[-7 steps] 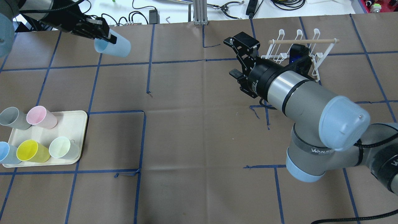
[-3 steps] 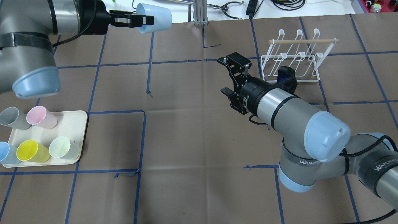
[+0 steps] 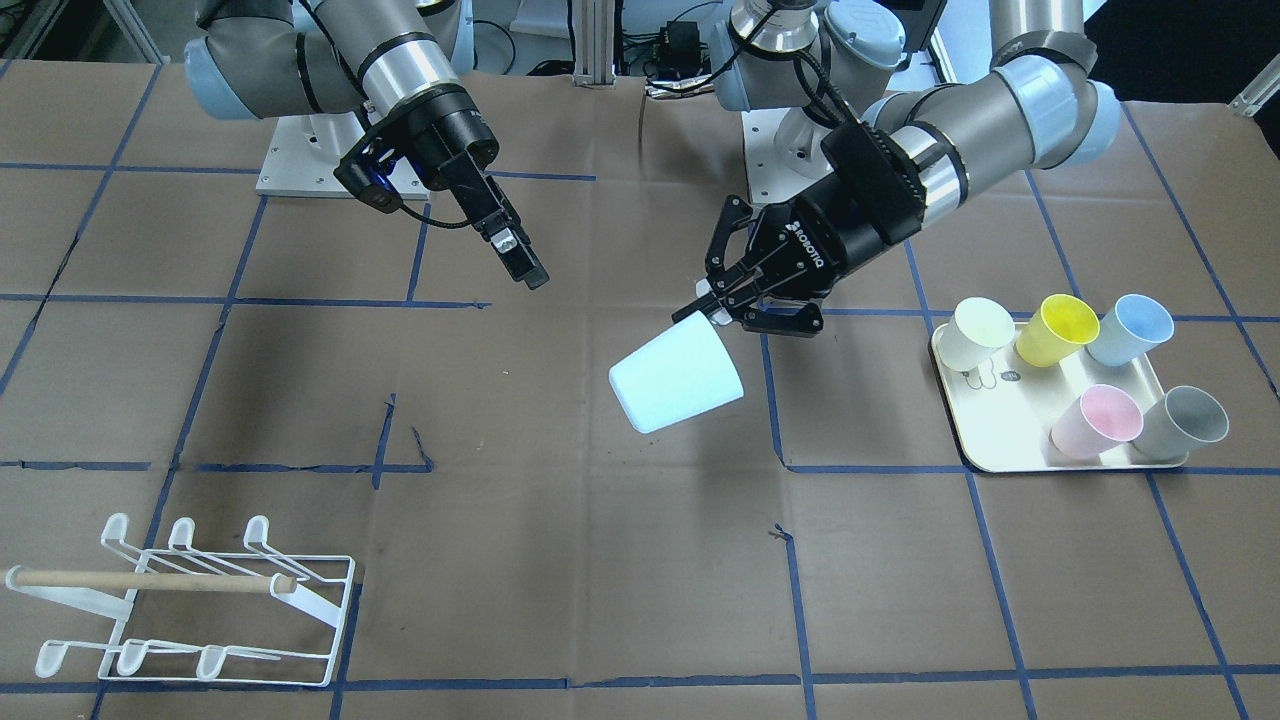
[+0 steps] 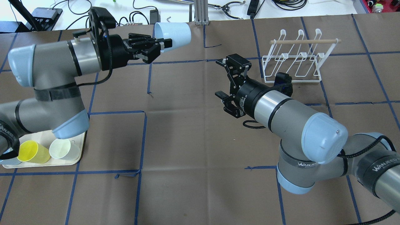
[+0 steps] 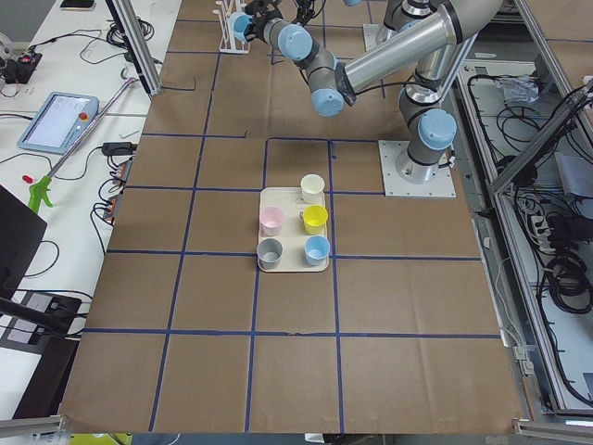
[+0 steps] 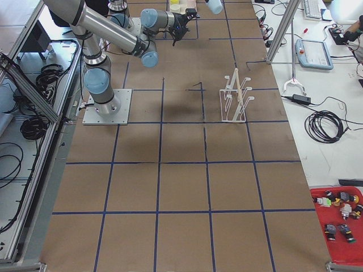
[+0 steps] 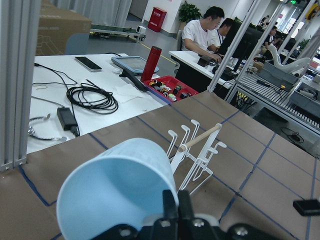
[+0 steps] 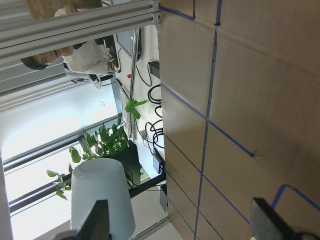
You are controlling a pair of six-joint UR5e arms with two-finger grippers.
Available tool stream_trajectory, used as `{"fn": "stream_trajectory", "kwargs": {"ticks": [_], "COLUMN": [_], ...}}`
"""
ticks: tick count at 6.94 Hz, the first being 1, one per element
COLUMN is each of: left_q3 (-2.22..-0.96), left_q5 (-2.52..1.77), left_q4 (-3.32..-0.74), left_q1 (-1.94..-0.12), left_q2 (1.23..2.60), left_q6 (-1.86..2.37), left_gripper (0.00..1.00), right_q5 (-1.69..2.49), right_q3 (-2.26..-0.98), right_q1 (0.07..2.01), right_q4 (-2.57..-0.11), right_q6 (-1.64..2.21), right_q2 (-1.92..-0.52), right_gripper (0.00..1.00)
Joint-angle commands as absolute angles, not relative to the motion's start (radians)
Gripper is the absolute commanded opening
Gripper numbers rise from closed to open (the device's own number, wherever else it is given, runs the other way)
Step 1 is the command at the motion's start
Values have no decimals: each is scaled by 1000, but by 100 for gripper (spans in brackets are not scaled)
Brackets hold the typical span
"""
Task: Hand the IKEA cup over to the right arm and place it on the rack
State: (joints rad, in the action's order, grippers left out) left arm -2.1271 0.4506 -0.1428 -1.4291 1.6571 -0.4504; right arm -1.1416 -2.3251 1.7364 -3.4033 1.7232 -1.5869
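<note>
Holding a pale blue cup [image 4: 175, 32] by its rim, the left claw [image 4: 163, 44] hangs above the bench [image 4: 187, 140].
The cup lies sideways in the air, mouth toward the left claw's wrist, base pointing away, with one finger inside the rim. The right claw [image 4: 223, 78], jaws spread wide and empty, hovers well apart from the cup. The white wire rack [image 4: 293, 59] stands on the bench well clear of the right claw, on the side away from the left claw.

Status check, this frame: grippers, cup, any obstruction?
Left gripper shut on the light blue cup, held aloft on its side. Right gripper open, apart from it. Rack holds no cup; nothing seen between the grippers.
</note>
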Motion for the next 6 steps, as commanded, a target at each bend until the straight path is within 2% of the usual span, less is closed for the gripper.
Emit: {"fn": "stream_trajectory", "kwargs": {"ticks": [1, 6], "left_q3": [-2270, -2312], "left_q5": [440, 439], "left_q4": [-19, 26], "left_q1": [-1457, -1463], "left_q2": [1597, 1588], "left_q6": [-436, -439], "left_gripper": [1, 1], "right_q5": [-1143, -1144], "right_q3": [-2294, -2234], "right_q1": [1752, 1778], "right_q4": [-3405, -3402], "right_q6": [1727, 1727], "right_q2": [-1585, -1502], "right_gripper": [100, 100]}}
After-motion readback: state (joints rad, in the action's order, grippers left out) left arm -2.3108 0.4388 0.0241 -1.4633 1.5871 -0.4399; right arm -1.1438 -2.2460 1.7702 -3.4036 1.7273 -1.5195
